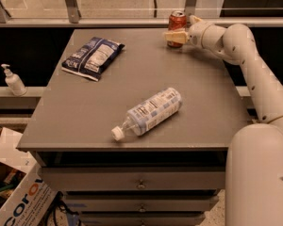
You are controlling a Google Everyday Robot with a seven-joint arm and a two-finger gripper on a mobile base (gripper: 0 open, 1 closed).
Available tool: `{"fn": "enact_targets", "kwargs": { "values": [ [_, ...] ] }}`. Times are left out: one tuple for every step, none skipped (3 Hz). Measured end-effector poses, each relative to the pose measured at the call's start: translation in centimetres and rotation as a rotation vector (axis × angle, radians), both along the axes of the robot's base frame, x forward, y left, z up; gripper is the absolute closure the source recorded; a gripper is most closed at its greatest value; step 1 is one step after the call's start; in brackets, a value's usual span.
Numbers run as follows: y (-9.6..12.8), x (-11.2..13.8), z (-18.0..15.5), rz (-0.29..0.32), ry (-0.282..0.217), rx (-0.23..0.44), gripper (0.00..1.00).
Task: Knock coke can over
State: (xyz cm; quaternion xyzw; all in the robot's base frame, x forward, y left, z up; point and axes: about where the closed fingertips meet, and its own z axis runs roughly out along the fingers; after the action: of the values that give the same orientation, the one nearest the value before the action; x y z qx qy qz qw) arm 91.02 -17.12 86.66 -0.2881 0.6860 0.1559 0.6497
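Note:
The coke can (177,19) is a small red can with a silver top. It stands upright at the far edge of the grey table (132,74), right of the middle. My gripper (177,36) reaches in from the right on the white arm (236,41). Its tip lies across the lower front of the can, touching or almost touching it.
A clear plastic bottle (148,113) with a blue-white label lies on its side near the table's front. A dark blue snack bag (93,57) lies at the far left. A soap dispenser (12,81) stands on a ledge at the left. A cardboard box (14,197) sits on the floor.

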Motion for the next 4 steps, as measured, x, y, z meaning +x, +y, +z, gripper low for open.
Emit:
{"fn": "enact_targets", "kwargs": {
  "values": [
    [-1.3,1.2,0.3,-0.04,-0.019,-0.031,0.41],
    [-1.9,1.2,0.6,-0.051,-0.014,-0.008,0.65],
    [-1.6,0.4,1.1,-0.031,0.005,0.051,0.88],
    [-0.9,-1.5,1.8,0.035,0.043,0.165,1.0]
  ]
}}
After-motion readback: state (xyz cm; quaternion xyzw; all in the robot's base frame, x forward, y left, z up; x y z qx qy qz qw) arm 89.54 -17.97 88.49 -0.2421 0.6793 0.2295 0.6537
